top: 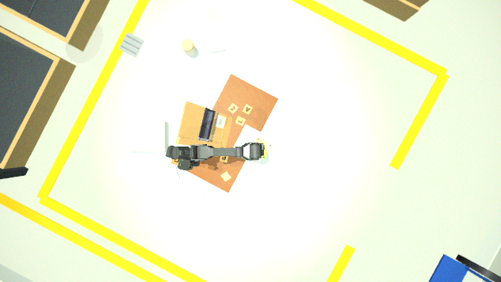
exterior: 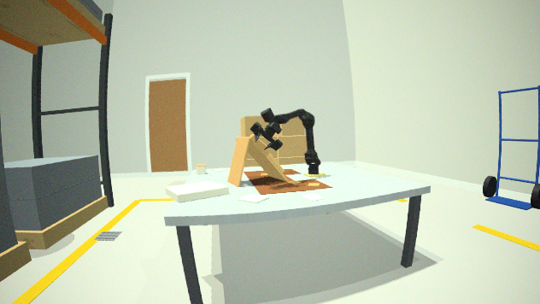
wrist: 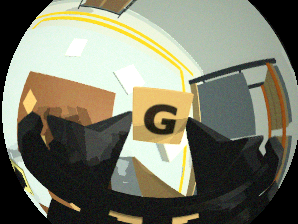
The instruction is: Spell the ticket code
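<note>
My gripper [wrist: 160,117] [exterior: 261,144] is shut on a square tan tile marked G [wrist: 160,107], held raised beside the board's upper end. The sloping wooden board [top: 191,123] [exterior: 267,160] carries a dark rail [top: 207,123] and a white ticket [top: 220,121]; its print is too small to read. The rail looks empty where it shows. Three letter tiles lie on the brown mat [top: 254,89] [exterior: 273,186]: one like a 2 [top: 233,108], one like an A or V [top: 247,108] and one like an L or J [top: 240,121]. Another tile [top: 223,159] shows partly under the arm.
A tile with no visible letter [top: 226,177] [exterior: 314,184] [wrist: 30,101] lies on the mat's near part. A white box [exterior: 196,190] and flat white sheets [exterior: 254,198] [exterior: 314,197] lie towards the counter's edge. A cup with a tan top [top: 189,47] [exterior: 201,169] stands beyond the board.
</note>
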{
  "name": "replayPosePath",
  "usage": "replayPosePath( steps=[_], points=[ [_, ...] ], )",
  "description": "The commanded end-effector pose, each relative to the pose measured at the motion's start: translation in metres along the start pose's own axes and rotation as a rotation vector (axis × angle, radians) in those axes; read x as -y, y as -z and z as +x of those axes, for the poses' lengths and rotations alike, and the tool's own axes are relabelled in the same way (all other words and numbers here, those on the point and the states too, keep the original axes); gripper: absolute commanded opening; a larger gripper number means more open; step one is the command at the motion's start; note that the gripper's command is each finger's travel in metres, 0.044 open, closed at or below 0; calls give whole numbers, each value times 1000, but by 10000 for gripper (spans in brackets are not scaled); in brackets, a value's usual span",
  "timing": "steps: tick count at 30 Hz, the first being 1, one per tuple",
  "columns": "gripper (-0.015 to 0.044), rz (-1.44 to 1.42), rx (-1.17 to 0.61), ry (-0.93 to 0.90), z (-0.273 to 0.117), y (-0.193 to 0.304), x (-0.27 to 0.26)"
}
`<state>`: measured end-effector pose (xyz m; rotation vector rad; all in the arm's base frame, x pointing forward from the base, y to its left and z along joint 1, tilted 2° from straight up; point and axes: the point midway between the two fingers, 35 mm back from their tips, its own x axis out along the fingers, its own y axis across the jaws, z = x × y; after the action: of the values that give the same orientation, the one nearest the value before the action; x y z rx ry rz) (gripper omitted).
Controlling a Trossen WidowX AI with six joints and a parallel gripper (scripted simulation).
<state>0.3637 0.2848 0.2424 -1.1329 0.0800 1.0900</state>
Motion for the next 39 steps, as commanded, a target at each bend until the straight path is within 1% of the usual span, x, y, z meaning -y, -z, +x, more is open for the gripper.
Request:
replayPosePath(
  steps=[1, 9, 15, 20, 27, 39],
  points=[
    [0, -17, 29, 55, -12, -2, 15],
    [0, -47, 73, 196, -47, 3, 54],
    [0, -81, 94, 313, -81, 9, 81],
    [0, -70, 74, 350, -100, 20, 90],
    [0, -46, -35, 431, -132, 60, 106],
    [0, 208, -148, 416, -157, 135, 102]
  ],
)
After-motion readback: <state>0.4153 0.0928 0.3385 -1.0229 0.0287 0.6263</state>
